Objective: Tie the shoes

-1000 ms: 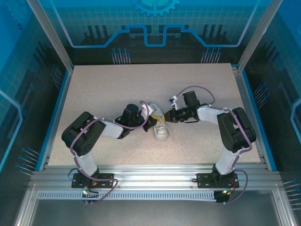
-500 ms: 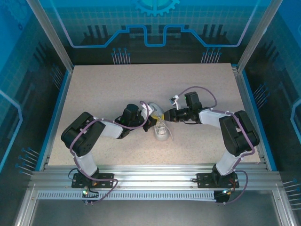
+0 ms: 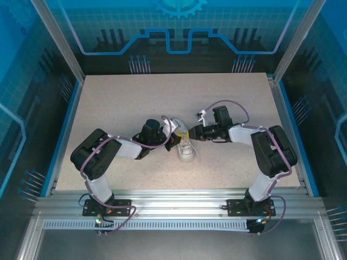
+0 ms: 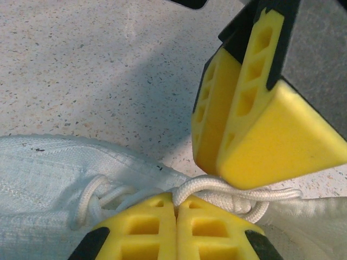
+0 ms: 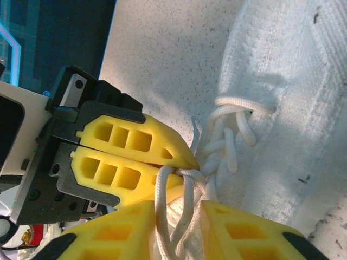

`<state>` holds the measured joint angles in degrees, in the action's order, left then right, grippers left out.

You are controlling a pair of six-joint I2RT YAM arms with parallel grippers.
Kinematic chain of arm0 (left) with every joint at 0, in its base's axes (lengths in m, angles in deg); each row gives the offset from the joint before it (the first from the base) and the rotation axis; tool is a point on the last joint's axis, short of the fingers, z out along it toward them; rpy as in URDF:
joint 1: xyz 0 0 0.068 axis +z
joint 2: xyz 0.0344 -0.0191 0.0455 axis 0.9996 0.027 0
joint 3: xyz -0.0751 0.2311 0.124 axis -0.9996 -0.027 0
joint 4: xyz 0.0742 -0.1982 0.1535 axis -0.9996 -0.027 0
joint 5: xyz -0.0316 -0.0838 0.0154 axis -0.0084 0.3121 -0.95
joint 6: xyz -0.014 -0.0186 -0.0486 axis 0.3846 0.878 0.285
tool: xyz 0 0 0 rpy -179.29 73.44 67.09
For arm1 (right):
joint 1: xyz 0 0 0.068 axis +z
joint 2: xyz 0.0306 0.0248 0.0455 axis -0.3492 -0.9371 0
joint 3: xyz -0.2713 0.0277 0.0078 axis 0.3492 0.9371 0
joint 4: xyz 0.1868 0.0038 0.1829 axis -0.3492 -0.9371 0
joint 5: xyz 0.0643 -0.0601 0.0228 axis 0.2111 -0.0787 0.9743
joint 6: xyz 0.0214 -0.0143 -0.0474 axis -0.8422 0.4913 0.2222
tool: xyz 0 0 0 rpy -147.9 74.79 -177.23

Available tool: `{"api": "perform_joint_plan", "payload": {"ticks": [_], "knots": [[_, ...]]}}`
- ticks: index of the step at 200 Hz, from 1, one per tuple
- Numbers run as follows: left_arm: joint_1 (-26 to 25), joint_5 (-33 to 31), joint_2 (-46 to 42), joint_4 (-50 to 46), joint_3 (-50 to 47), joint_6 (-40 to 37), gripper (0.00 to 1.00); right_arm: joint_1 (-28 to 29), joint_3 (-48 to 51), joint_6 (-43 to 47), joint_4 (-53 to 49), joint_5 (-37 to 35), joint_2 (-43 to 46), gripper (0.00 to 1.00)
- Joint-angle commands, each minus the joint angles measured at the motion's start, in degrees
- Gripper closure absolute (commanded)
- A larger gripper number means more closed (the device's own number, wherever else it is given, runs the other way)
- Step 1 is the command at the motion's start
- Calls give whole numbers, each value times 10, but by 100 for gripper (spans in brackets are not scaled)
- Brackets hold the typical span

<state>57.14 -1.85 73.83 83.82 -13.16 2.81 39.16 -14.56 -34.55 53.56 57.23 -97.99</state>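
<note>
At the middle of the worktop (image 3: pixel 124 103) lies the white sneaker (image 3: pixel 186 151), its laces (image 5: pixel 230 135) gathered over the tongue. My left pincer (image 4: pixel 174 199) is fully closed and pinches a lace strand at its tips. My right pincer (image 5: pixel 179 211), clamped a second ago, now stands part open, with strands running loosely through the gap. Judgement: that side has let go, so a fresh grip is required before the knot can tighten.

The left arm (image 3: pixel 116 149) and right arm (image 3: pixel 249 134) fold inward from their bases, wrists low, tips nearly meeting; the left gripper (image 4: pixel 175 201) is pinched tight on a lace (image 4: pixel 209 188), the right gripper (image 5: pixel 179 214) slightly parted
</note>
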Motion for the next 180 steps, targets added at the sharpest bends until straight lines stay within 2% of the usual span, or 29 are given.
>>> {"api": "perform_joint_plan", "payload": {"ticks": [1,28,88,180], "knots": [[-2,-7,-7,9,14,-4,100,-14,-4,-25,26,18,4,69],[-2,-7,-7,7,15,-7,100,-22,-11,-31,23,27,9,64],[-2,-7,-3,15,14,-10,100,-23,-69,8,-54,39,-40,66],[-2,-4,1,15,22,-6,100,-11,-69,34,-75,69,-67,66]]}}
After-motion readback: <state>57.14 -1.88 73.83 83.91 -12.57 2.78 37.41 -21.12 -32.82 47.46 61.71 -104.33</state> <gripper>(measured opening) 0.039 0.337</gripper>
